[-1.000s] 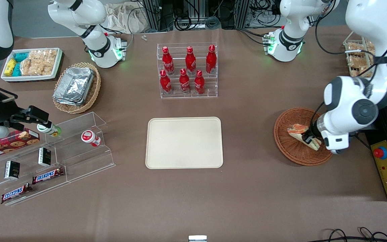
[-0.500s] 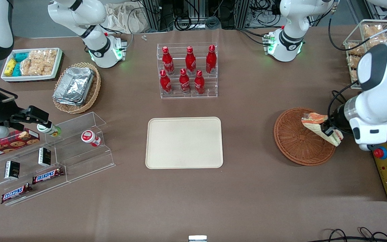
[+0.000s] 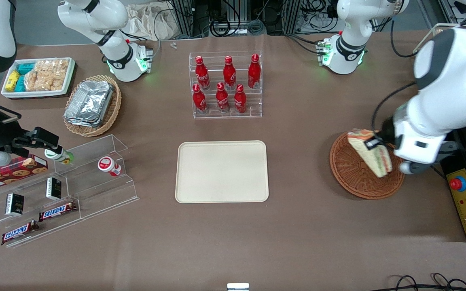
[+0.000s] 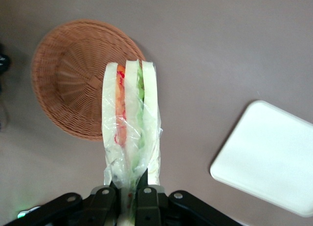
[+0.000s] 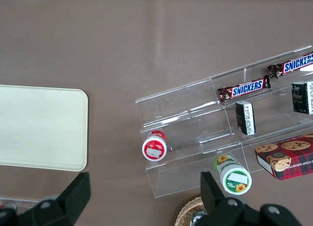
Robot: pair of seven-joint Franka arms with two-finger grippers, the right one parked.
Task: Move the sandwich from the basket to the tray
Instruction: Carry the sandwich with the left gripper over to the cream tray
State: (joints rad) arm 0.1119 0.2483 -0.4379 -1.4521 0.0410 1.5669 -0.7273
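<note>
From my station I see the tray bare at the table's middle, well apart from the basket at the working arm's end. Above that basket the gripper is clamped on one end of the sandwich, which hangs clear of the wicker. My worry is the hold: in the wrist view the fingers pinch mostly loose wrap at the wedge's tip, so a quick swing toward the tray could let the sandwich slip or twist out. Compared with half a second ago, the arm has lifted and the sandwich has moved slightly toward the tray.
</note>
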